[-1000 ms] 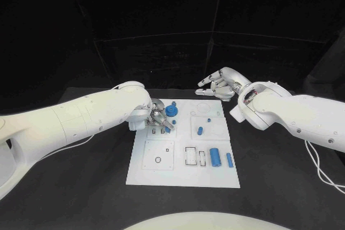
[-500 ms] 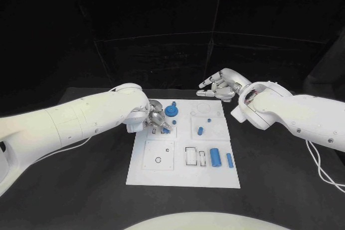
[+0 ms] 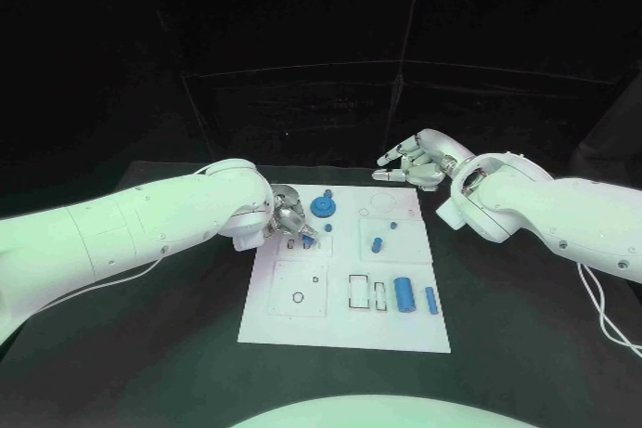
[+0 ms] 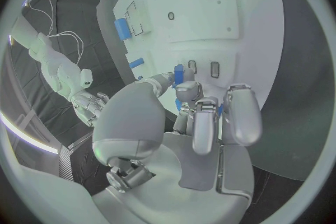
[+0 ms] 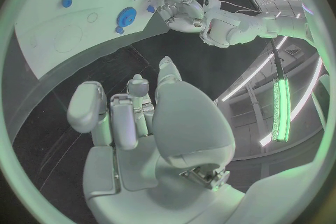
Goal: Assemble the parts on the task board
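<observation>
Little has moved over the last second: the left hand has moved a little to the left and the right hand sits where it was, with the whole head view shifted slightly.
Left hand (image 3: 293, 224) hovers low over the task board's (image 3: 344, 330) far-left part, fingers curled around a small blue part (image 4: 178, 74) pinched at their tips, just near of the blue gear (image 3: 321, 205). Right hand (image 3: 412, 162) hangs off the board's far-right corner, fingers apart, holding nothing. A blue cylinder (image 3: 403, 293) and blue bar (image 3: 430, 300) lie at the near right.
</observation>
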Robot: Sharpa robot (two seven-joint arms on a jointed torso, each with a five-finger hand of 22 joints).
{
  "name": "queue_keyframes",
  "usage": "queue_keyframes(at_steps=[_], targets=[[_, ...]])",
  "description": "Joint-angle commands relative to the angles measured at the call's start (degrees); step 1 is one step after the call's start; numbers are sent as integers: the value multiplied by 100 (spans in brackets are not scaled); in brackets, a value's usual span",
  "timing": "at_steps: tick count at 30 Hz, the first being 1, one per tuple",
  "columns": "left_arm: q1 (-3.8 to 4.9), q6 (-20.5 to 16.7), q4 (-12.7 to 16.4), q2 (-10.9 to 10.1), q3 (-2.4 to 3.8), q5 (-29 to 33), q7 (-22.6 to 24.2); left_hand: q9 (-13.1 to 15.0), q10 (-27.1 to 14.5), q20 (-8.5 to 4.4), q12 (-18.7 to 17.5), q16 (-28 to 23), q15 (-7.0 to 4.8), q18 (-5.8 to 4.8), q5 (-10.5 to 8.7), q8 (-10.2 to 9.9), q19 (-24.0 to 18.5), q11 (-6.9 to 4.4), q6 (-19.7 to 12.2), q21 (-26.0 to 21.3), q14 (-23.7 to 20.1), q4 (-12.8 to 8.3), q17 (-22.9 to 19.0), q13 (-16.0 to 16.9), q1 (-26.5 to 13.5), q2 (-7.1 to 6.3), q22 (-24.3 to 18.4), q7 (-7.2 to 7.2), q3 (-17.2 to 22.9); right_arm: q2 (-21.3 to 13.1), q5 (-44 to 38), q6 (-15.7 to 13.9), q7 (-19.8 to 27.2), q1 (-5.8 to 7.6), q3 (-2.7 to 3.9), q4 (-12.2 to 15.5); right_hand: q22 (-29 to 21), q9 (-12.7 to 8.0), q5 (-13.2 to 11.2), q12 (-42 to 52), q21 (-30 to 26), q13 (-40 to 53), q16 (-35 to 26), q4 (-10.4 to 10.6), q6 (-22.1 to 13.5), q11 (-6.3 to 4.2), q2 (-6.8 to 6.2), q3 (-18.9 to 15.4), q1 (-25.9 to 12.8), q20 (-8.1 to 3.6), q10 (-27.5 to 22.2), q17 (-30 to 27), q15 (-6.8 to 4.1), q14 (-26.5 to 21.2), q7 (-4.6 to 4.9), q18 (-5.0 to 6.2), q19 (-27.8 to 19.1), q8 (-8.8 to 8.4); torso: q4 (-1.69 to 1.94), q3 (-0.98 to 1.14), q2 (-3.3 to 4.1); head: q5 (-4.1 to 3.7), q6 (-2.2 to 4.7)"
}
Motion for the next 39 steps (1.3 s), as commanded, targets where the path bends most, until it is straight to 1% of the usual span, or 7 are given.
queue_keyframes(at_steps=[1,3,7,11,16,26,39], targets=[[-20,-312,43,-30,0,-50,19,13,36,17,15,17,25,-9,7,40,-9,1,-48,-6,595,-1050,1509,8,-28,11,-1,-8,1101,-2,-32,73,-6,13,3,-4,4,6,19,3,16,-11,18,6,-55,-4,16,-46,6,2,8,325,12,333,1,10,17,19,12,2,-2,23,-10],[-45,-333,48,-38,-1,-137,8,16,35,16,12,17,25,-5,8,44,-15,1,-48,-17,595,-1054,1509,2,-33,11,-17,-8,1114,0,-33,79,-5,13,3,-7,2,6,17,2,15,-13,18,9,-55,-4,14,-51,0,2,7,325,13,333,2,10,16,19,20,0,-2,26,-17],[-96,-372,30,-35,-1,-272,-4,21,30,15,3,17,24,-1,8,50,-20,1,-50,-29,595,-1059,1509,-12,-41,11,-34,-7,1133,10,-33,87,-2,13,2,-20,2,6,17,2,15,-13,18,9,-55,-4,14,-51,0,2,7,325,13,333,2,10,16,19,9,-13,4,51,-30],[-142,-416,8,-22,-2,-397,-11,23,28,15,0,17,24,-1,8,53,-21,1,-51,-31,595,-1061,1509,-17,-44,10,-36,-7,1141,21,-34,97,-1,13,2,-28,2,6,18,5,15,-11,16,16,-55,-3,12,-61,-11,2,8,322,13,332,2,10,16,20,-2,3,7,77,-34],[-177,-416,6,-10,-2,-454,-20,28,46,14,26,17,24,-5,7,61,-13,2,-53,-18,595,-1065,1509,20,-54,10,-15,-7,1160,31,-58,116,-9,13,2,-39,1,6,18,4,15,-12,15,17,-55,-3,13,-61,-11,2,8,321,13,332,2,10,16,20,-3,2,7,80,-42],[-212,-293,10,-10,-3,-476,-37,32,53,13,37,17,23,-7,6,66,-9,2,-54,-13,595,-1068,1509,32,-61,8,-6,-7,1172,32,-83,127,-10,12,2,-36,-10,7,18,-6,9,-23,10,20,-55,-3,13,-64,-17,2,1,313,13,330,2,12,11,20,-3,8,6,81,-68],[-220,-160,-1,-11,-3,-552,-56,37,57,13,43,17,23,-10,4,72,-3,2,-59,-4,595,-1075,1509,39,-71,-1,9,-6,1184,35,-74,152,-4,12,2,-34,-12,7,10,-5,8,-23,11,32,-53,-2,14,-77,-33,2,0,316,14,330,3,12,10,23,1,0,6,71,-62]])
